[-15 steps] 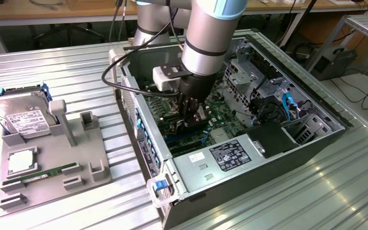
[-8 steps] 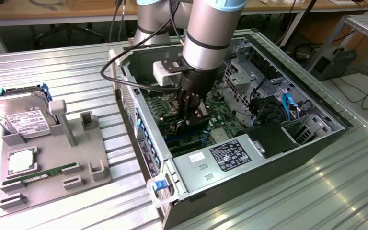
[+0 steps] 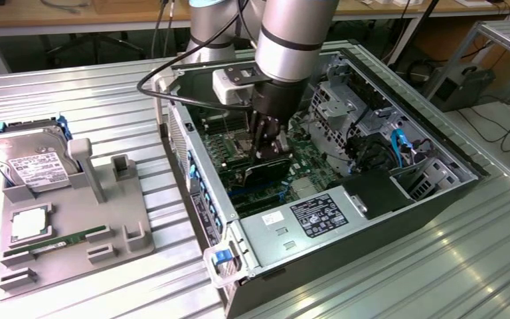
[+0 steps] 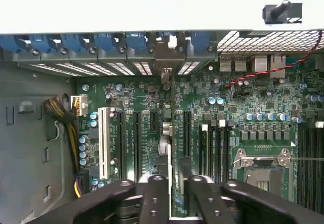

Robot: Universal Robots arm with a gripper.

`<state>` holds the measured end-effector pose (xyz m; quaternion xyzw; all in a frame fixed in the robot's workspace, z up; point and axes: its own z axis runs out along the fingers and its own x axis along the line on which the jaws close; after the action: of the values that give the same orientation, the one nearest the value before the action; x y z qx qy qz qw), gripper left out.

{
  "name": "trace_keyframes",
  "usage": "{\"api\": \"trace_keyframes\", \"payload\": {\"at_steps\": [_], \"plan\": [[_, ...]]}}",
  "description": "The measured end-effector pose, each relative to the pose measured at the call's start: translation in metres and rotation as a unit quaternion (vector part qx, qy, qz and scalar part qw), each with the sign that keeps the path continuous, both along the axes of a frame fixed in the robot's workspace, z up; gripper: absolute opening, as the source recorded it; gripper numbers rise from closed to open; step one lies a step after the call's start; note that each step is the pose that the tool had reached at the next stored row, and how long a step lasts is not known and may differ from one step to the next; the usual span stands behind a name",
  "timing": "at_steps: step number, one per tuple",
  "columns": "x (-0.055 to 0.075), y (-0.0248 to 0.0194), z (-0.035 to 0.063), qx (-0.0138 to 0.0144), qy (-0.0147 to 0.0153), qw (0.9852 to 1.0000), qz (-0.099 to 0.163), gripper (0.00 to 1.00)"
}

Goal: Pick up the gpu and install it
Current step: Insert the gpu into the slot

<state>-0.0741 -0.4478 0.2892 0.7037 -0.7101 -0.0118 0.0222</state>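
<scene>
While clamped edge-on in the gripper, the gpu meets the motherboard (slots flanking).

Open computer case lies on the slatted metal table, motherboard exposed. Beside it, a grey holder tray carries a hard drive, a CPU and a green RAM stick.

Green motherboard, blue slot clips
</scene>
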Motion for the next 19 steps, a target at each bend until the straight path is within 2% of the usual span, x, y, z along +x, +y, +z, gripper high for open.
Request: {"api": "trace_keyframes", "payload": {"at_steps": [2, 10, 19], "plan": [[0.0, 0.001, -0.0016, -0.0002, 0.0001, 1.0, 0.0, 0.11], [-0.003, 0.0032, -0.0117, -0.0009, -0.0001, 1.0, 0.0, 0.11], [-0.004, 0.0036, -0.0173, -0.0027, -0.0003, 1.0, 0.0, 0.11]]}}
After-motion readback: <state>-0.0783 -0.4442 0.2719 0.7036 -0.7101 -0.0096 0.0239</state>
